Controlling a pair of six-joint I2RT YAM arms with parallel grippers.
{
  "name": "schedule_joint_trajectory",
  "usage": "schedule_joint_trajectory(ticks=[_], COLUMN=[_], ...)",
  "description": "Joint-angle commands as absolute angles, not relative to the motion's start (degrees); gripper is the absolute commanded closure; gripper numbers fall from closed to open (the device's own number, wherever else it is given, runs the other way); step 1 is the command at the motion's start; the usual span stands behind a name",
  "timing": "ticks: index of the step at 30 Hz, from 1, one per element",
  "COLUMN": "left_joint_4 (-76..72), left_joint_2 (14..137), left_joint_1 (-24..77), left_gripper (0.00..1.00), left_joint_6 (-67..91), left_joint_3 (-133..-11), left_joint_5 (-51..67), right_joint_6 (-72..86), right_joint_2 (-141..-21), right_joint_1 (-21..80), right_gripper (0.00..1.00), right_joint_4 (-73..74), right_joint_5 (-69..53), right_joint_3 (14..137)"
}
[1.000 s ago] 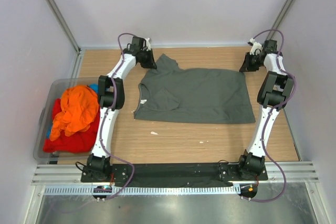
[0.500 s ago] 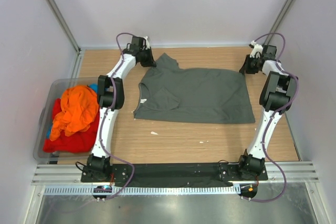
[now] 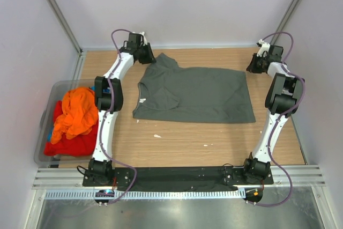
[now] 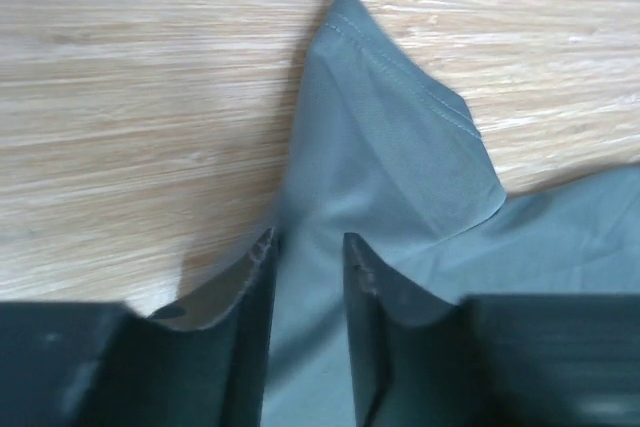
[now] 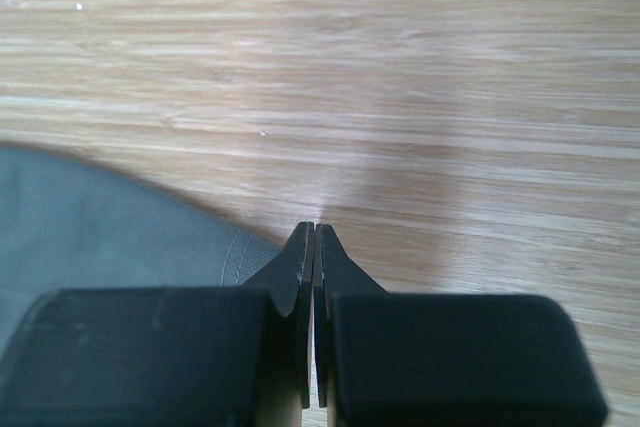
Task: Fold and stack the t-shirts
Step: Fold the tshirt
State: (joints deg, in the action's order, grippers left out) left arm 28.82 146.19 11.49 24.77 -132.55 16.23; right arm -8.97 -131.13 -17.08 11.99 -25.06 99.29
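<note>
Mid-fold step: grey-green t-shirt [image 3: 195,95] lies spread on table [image 3: 187,143]; one side folded in.
L gripper [image 4: 308,247] parted over sleeve [image 4: 400,137], pinching nothing; R gripper [image 5: 314,232] pressed together, empty, beside hem corner; next: both pinch edges; count: 1 shirt out; bin [image 3: 45,116] holds orange [image 3: 77,111], red [image 3: 69,144], prob. blue [image 3: 95,88].

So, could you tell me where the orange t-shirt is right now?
In the top view, the orange t-shirt sits in the plastic bin at the table's left edge, atop the red t-shirt.
</note>
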Motion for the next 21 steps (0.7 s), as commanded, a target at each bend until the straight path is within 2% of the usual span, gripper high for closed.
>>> schedule_joint_trajectory(ticks=[1,2,3,4,6,7,10,14,21], left_joint_4=[27.9,28.4,29.4,30.0,30.9,31.0,31.7,34.3,46.5], left_joint_2=[143.5,143.0,142.5,141.7,138.4,137.1,131.2,124.6,118.4], left_joint_1=[11.2,11.2,11.1,11.2,11.2,11.3,11.5,12.3,12.7], left_gripper=[0.64,0.54,0.52,0.51,0.48,0.48,0.47,0.48,0.51], left_joint_6=[24.1,24.0,23.6,23.4,22.2,21.5,19.4,18.6,22.7], left_joint_3=[-132.3,-132.2,-132.1,-131.2,-129.6,-127.5,-122.5,-117.0,-111.1], left_joint_5=[15.9,15.7,15.7,14.8,13.0,12.2,10.0,7.9,4.0], right_joint_6=[-5.7,-5.0,-4.4,-3.0,-1.9,-1.6,-0.2,5.8,6.9], right_joint_2=[-129.7,-129.9,-130.1,-130.1,-129.6,-129.0,-126.6,-121.1,-112.3], right_joint_1=[-16.6,-16.5,-16.4,-16.4,-16.4,-16.4,-16.4,-14.2,2.4], right_gripper=[0.99,0.98,0.96,0.89,0.84,0.77,0.68,0.64,0.57], right_joint_4=[11.2,11.9,13.9,14.8,17.1,17.7,20.6,24.1,20.6], right_joint_5=[-23.2,-22.2,-20.1,-19.4,-18.4,-17.2,-15.7,-14.0,-11.7], right_joint_3=[103.2,104.0,105.6,106.3,107.5,107.6,107.8,106.3,94.7])
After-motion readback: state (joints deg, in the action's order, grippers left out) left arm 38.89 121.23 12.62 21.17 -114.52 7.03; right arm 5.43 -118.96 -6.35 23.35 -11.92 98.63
